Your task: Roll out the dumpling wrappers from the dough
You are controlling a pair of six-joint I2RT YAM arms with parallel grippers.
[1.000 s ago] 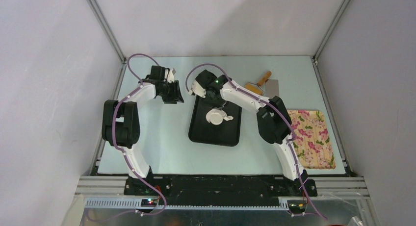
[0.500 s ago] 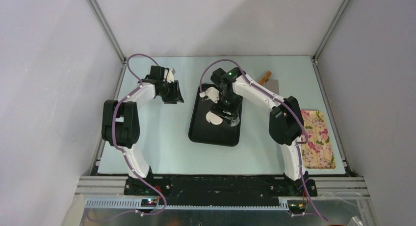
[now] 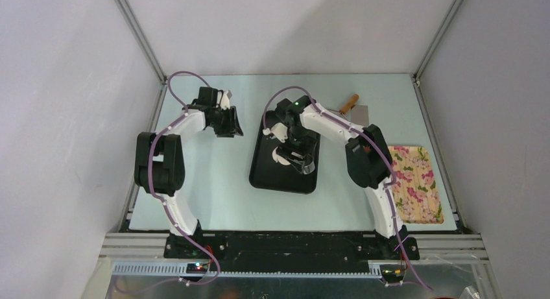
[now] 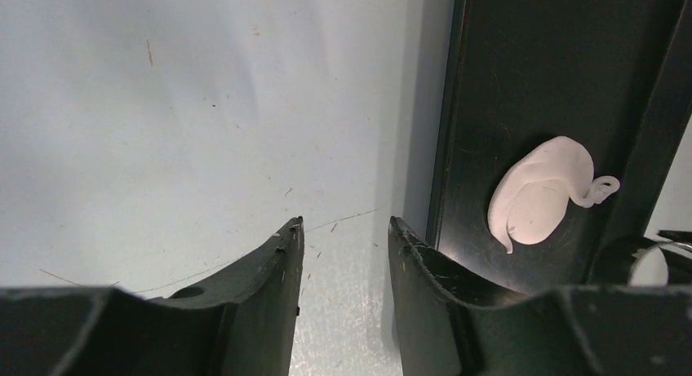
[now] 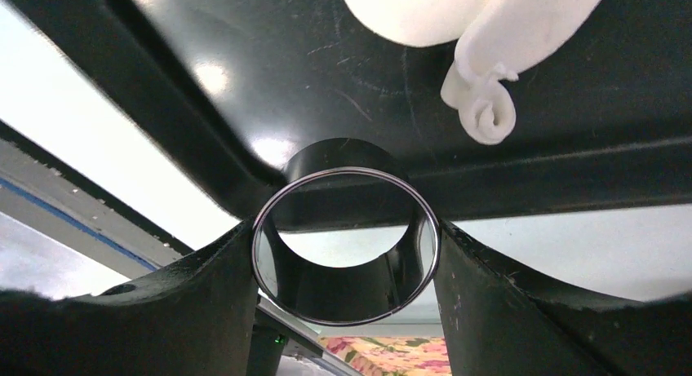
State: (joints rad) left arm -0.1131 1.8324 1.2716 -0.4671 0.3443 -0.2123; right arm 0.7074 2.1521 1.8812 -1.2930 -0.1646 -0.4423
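Steel cup (image 5: 343, 301), clamped in the right gripper (image 5: 345, 233), is arriving from the 12 o'clock end of the black tray (image 4: 522, 66) beside the dough (image 4: 538, 201), likely for cutting. The left gripper (image 4: 343, 229) is hovering half-open and empty at 10 o'clock.

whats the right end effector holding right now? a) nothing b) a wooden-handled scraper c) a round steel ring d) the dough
C: the right wrist view shows the round steel ring clamped between the fingers of the right end effector, while the dough lies apart on the black tray.
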